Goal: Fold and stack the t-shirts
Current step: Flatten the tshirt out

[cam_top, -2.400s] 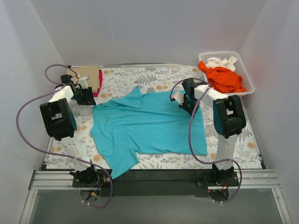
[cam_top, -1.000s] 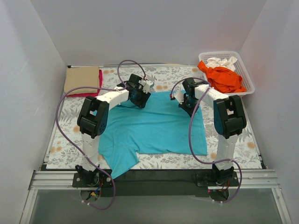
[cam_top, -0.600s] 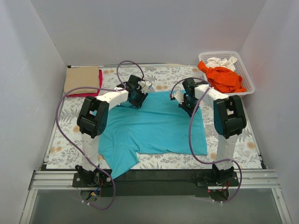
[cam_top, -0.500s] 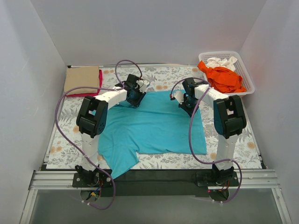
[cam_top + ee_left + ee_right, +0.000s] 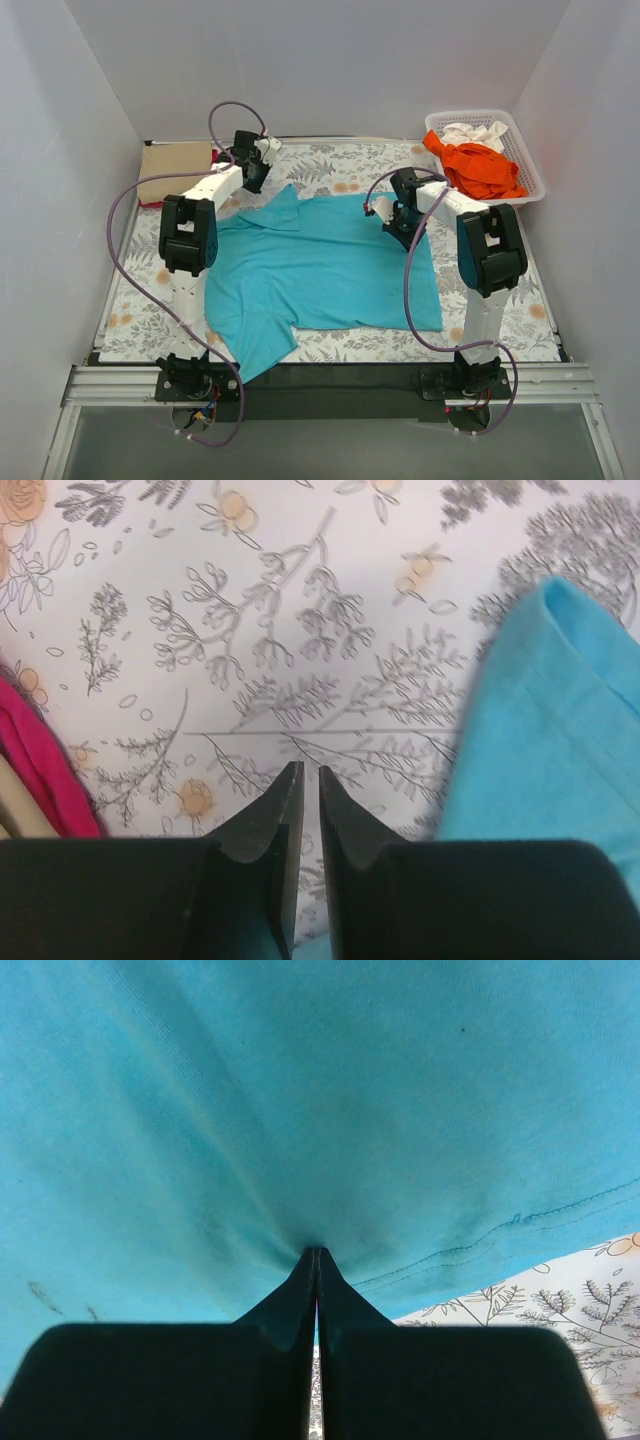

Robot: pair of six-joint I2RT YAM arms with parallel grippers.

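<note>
A turquoise-teal t-shirt (image 5: 320, 265) lies spread on the floral table cloth, one sleeve pointing to the back near the left arm. My right gripper (image 5: 398, 222) is shut on the shirt's far right edge, and the cloth bunches at its tips in the right wrist view (image 5: 316, 1252). My left gripper (image 5: 250, 183) is at the back left, over bare table cloth between the teal shirt (image 5: 560, 710) and a magenta-red shirt (image 5: 40, 770). Its jaws (image 5: 304, 770) are nearly together and hold nothing. A folded tan shirt (image 5: 175, 160) lies on the magenta-red one at the back left.
A white lattice basket (image 5: 530, 160) at the back right holds an orange shirt (image 5: 480, 165) and a white shirt (image 5: 475, 132). White walls close in the table on three sides. Purple cables loop from both arms.
My left gripper has left the teal shirt's back sleeve and swung to the back left, toward the tan stack. The shirt's back sleeve lies flat and uncovered. The right arm has not moved.
</note>
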